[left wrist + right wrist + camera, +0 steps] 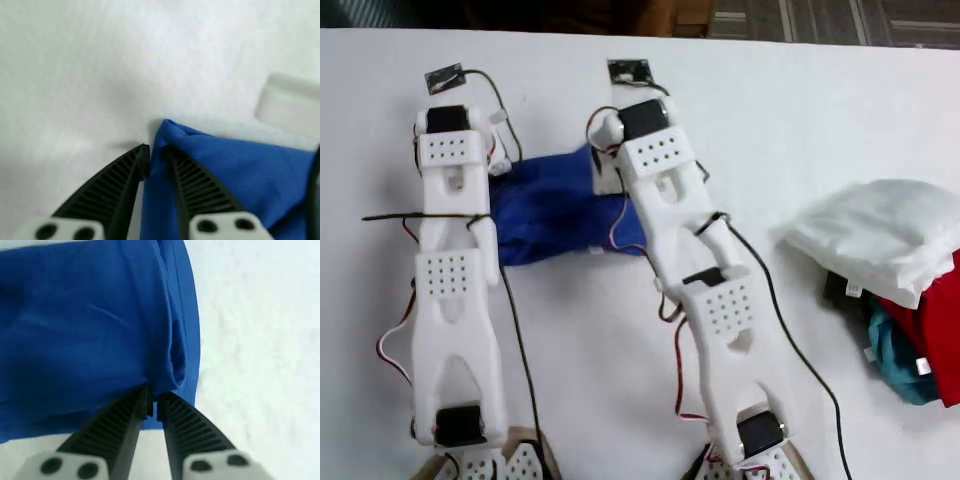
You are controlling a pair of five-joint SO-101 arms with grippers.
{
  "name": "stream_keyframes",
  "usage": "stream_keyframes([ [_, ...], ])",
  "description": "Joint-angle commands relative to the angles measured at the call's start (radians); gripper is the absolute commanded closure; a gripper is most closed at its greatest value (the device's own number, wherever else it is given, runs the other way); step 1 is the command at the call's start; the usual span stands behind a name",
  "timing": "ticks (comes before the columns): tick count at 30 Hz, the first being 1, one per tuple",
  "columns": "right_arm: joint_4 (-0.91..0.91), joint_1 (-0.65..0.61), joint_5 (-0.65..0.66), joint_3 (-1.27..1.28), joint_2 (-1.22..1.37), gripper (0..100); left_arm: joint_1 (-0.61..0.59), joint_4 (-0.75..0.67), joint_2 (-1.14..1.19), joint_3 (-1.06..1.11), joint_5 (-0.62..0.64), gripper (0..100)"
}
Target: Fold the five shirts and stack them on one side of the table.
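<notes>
Black ribbed fingers (192, 185) of the left gripper (156, 159) sit closest to the lens. They are drawn narrow on a raised corner of the royal-blue knit shirt (235, 175), with cloth caught between the tips. The right gripper (152, 402) is likewise nearly closed, nipping a rolled fold along the shirt's hemmed edge. Up close the fabric shows a fine mesh weave and soft creases.

From above, the blue shirt (555, 205) lies as a crumpled band in the upper centre-left of the frame on the white cloth-covered table (820, 120). It is stretched between the left arm (455, 300) at the left and the right arm (720, 300) in the middle — both ends of the cloth run under the white arm housings, so its full outline is hard to make out.

At the right edge of the high view, well apart from the blue shirt, sits a heap. A rumpled white shirt (880, 235) lies on top, with a red shirt (935, 350) and a teal shirt (895, 350) beneath it, the red one cut off by the frame. A dark patch (840, 290) under the white one is too small to tell apart.

The left wrist view also catches a pale blocky shape (290, 102) beyond the shirt — too blurred to identify.
</notes>
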Motion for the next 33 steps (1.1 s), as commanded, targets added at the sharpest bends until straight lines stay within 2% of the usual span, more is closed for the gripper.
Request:
stream_keyframes([
  [1,0.021,0.008,0.011,0.164,-0.142,98.1,0.018,-0.006,-0.005,-0.024,0.002,91],
  [16,-0.01,0.045,0.087,0.649,-0.412,98.1,0.017,-0.006,-0.005,-0.024,0.002,91],
  [22,-0.11,0.035,0.103,0.678,-0.427,98.1,0.017,-0.006,-0.005,-0.024,0.002,91],
  [25,-0.166,0.035,0.219,0.678,-0.427,98.1,0.017,-0.006,-0.005,-0.024,0.002,91],
  [29,-0.15,-0.001,0.617,0.661,-0.432,98.1,0.017,-0.006,-0.005,-0.024,0.002,91],
  [33,-0.111,0.001,0.908,0.598,-0.426,98.1,0.017,-0.006,-0.005,-0.024,0.0,91],
])
